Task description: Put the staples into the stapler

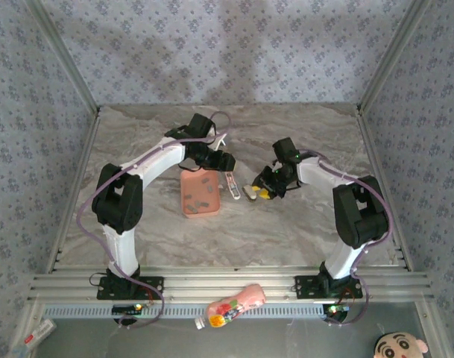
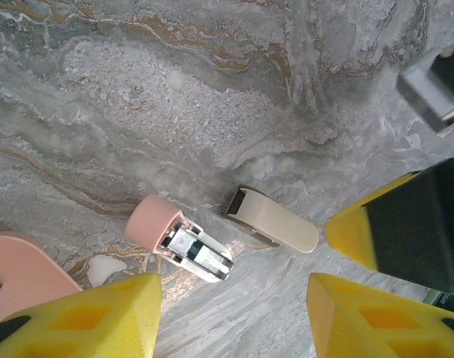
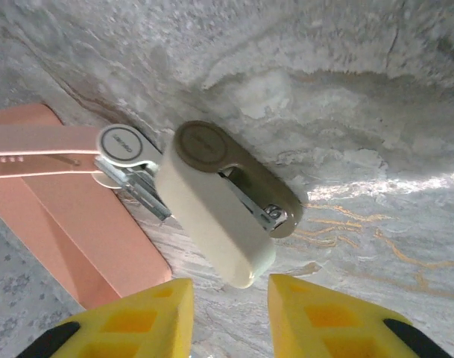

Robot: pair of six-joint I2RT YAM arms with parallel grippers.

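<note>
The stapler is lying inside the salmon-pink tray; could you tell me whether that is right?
Not quite: the stapler is lying on the marble table beside the salmon-pink tray, not inside it, as the left wrist view shows.

Salmon pink all over the shallow rectangular plastic tray, speckled dark grey by thin metal staples. Beside the tray, pale pink, white and silvery metal on the tiny mini stapler; cream over olive-brown on a rounded plastic piece. Under the tray, grey marble veining with ochre streaks on the stone-look table. Bright yellow and black on foam pads.
</note>
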